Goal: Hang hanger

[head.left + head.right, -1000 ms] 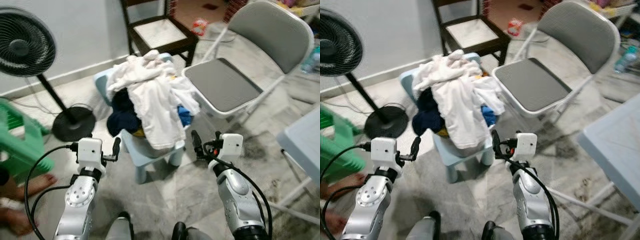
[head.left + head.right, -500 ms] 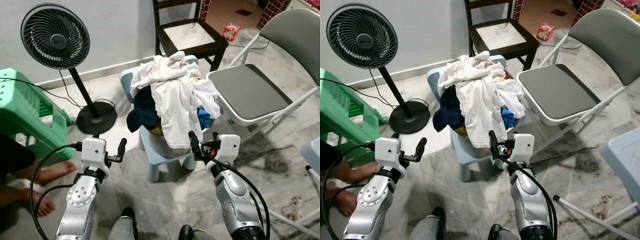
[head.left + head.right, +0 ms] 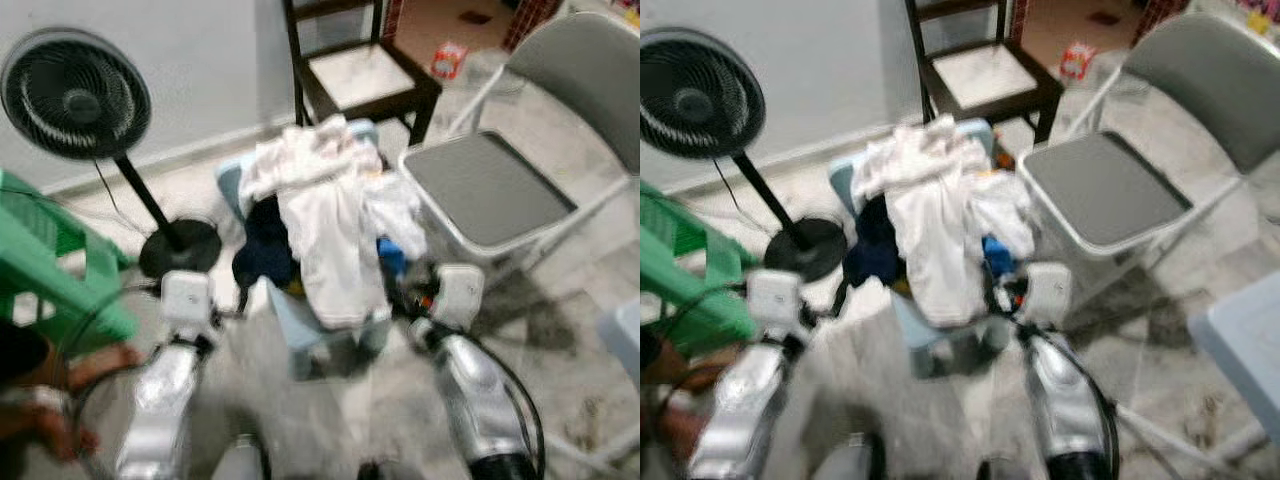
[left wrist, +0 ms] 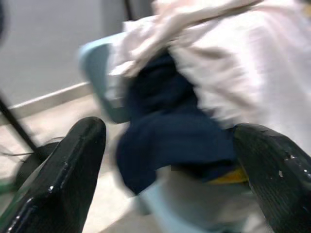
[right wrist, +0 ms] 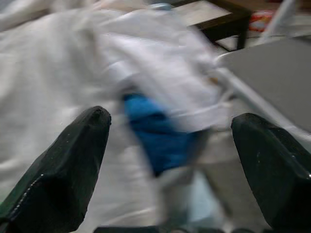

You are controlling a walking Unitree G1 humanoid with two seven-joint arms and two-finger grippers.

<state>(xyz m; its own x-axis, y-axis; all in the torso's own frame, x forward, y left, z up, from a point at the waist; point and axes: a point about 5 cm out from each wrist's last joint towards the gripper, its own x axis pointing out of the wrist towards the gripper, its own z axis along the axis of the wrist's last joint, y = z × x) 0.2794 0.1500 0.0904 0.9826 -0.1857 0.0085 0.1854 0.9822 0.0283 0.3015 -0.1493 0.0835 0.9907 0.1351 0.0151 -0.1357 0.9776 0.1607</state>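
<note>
A heap of clothes [image 3: 330,215], mostly white with dark navy and blue pieces, lies on a light blue stool [image 3: 300,320] straight ahead. Both eye views are blurred by motion. My left gripper [image 3: 232,308] is held out low at the stool's left side, and my right gripper [image 3: 402,296] at its right side. In the left wrist view the left gripper [image 4: 170,131] is open, its fingers [image 4: 73,170] framing the navy garment [image 4: 170,131]. In the right wrist view the right gripper [image 5: 170,121] is open too, facing white cloth and a blue piece [image 5: 155,131].
A black standing fan [image 3: 75,95] and a green plastic stool [image 3: 50,270] stand at the left. A dark wooden chair [image 3: 355,70] is behind the heap, a grey folding chair [image 3: 490,190] to its right. A person's foot [image 3: 40,420] is at lower left.
The whole picture has shifted and blurred, so the camera is moving. Both arms are moving with open fingers. The clothes heap lies as before.
</note>
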